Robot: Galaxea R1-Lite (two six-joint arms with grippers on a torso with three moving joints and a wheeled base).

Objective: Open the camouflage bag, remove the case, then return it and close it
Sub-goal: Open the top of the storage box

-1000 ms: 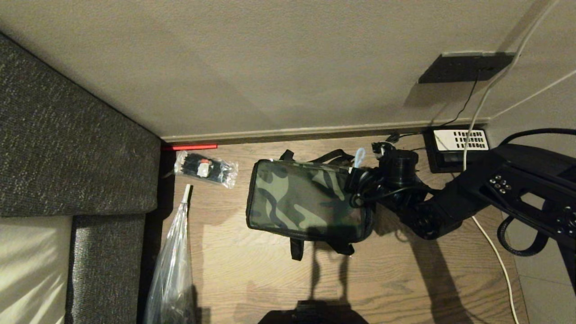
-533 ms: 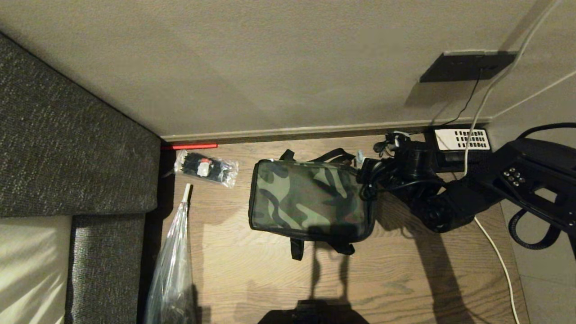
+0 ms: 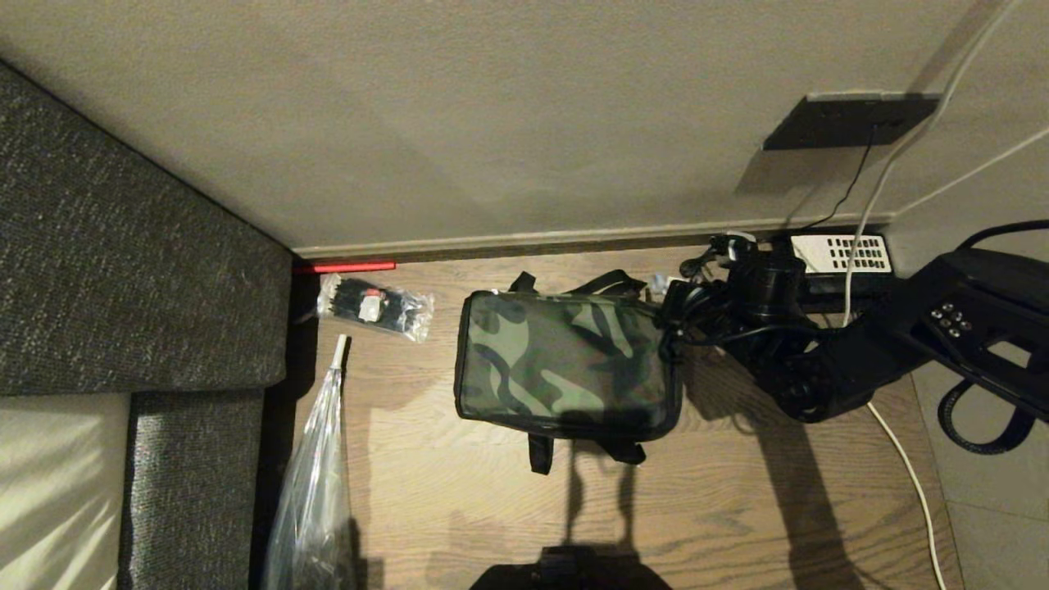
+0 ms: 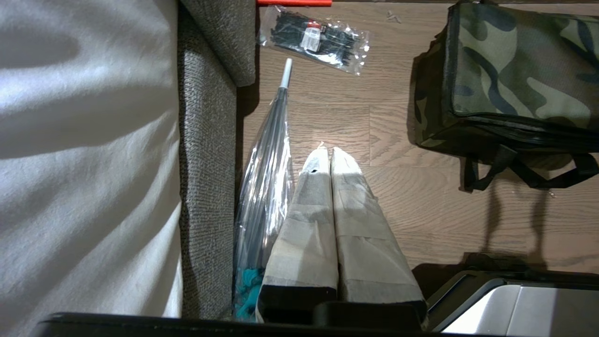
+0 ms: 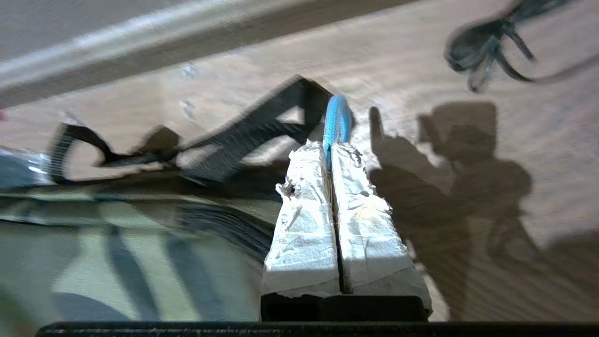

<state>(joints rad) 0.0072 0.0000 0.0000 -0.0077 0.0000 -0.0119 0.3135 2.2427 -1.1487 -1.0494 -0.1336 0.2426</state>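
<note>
Wood-grain floor (image 3: 508, 508) beside a grey sofa (image 3: 123, 270) carries the zipped camouflage bag (image 3: 565, 360); at its far right corner, the right gripper (image 5: 333, 149) pinches a blue zipper loop (image 5: 338, 124). Left gripper (image 4: 327, 154) hangs closed, empty.

Right arm reaches in from the right, elbow bent, right hand (image 5: 331, 150) low with padded fingers (image 5: 304, 206) pressed together. Left hand (image 4: 326, 154) hangs idle, fingers closed, pointing down at the floor.
</note>
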